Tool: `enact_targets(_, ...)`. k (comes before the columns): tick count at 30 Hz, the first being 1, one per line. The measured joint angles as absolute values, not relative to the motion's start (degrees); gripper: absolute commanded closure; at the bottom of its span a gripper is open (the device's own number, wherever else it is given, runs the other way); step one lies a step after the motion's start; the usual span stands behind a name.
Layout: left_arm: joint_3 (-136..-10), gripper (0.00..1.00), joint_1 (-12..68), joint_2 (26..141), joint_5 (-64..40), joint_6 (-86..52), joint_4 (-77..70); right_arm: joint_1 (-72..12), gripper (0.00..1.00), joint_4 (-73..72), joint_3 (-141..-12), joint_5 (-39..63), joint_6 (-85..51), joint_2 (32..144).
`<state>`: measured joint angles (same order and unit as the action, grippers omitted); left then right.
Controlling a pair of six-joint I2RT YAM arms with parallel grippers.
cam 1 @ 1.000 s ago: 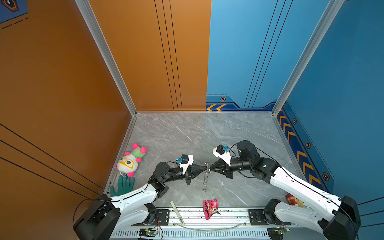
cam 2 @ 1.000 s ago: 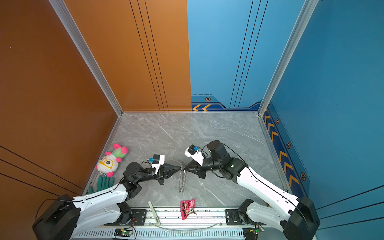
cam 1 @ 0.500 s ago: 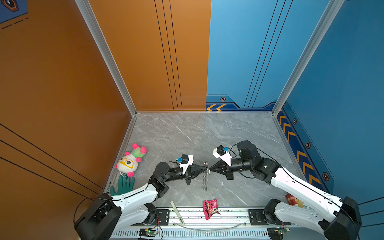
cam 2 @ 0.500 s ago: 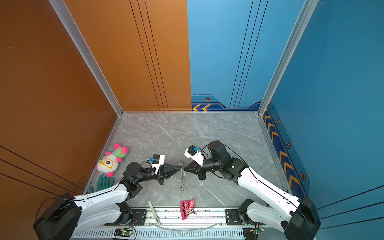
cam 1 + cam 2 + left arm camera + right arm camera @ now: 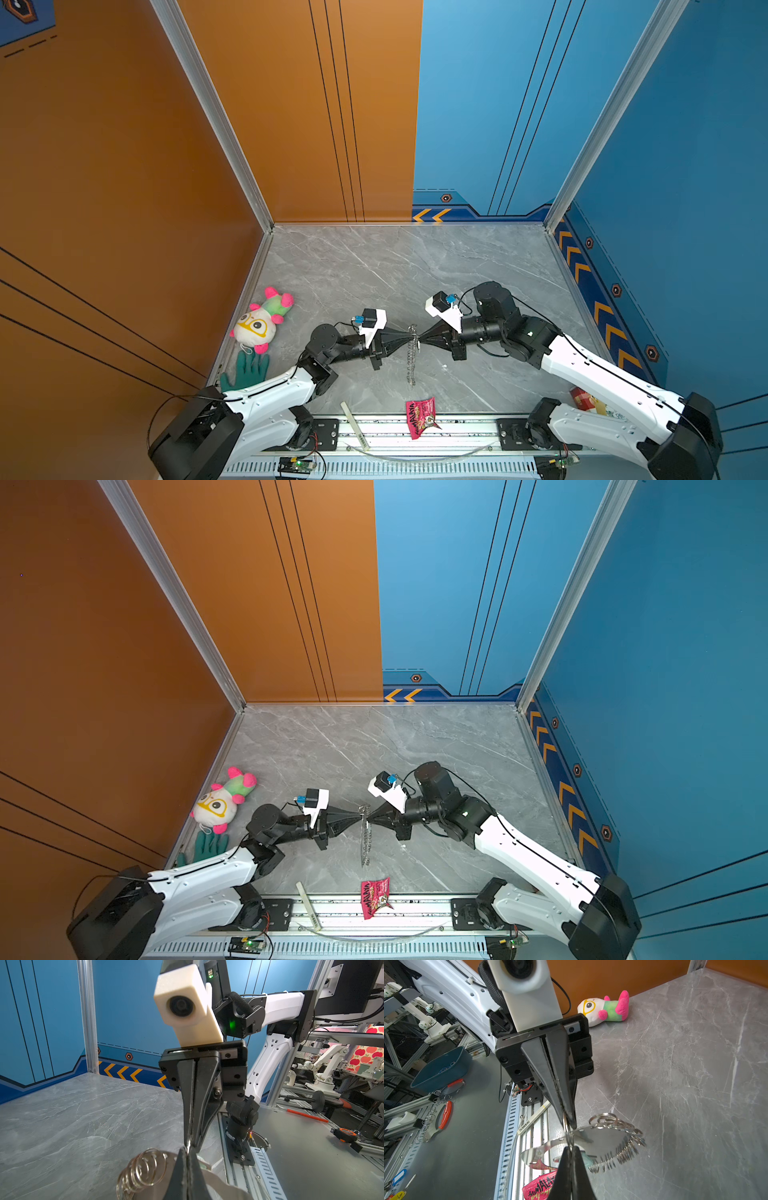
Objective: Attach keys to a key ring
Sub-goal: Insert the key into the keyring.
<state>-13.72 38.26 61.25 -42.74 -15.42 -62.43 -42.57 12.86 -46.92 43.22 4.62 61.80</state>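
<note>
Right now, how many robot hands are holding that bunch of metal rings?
2. The left hand pinches the key ring from the plush toy's side; the right hand pinches it from the opposite side, tips nearly meeting.

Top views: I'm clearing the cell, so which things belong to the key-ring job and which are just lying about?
Job: key ring, clamped between the left gripper and right gripper; pale tag beside it, perhaps a key's.
Lying about: plush toy, green glove, pink snack packet, white strip, red box.
</note>
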Motion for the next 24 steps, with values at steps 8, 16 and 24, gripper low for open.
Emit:
enact_targets(8, -12.95, 1.0, 37.89, 61.23, -42.7, -15.92, -62.39, -43.27, 1.0, 12.95, -46.92, 42.17, 4.64, 63.02)
enact_targets(16, -11.64, 1.0, 37.39, 62.35, -42.72, -17.21, -63.94, -44.27, 1.0, 12.86, -47.07, 41.58, 4.64, 65.58)
enact_targets(24, -11.25, 1.0, 36.58, 67.05, -42.72, -21.37, -71.99, -44.31, 1.0, 10.94, -46.98, 40.25, 4.43, 66.02)
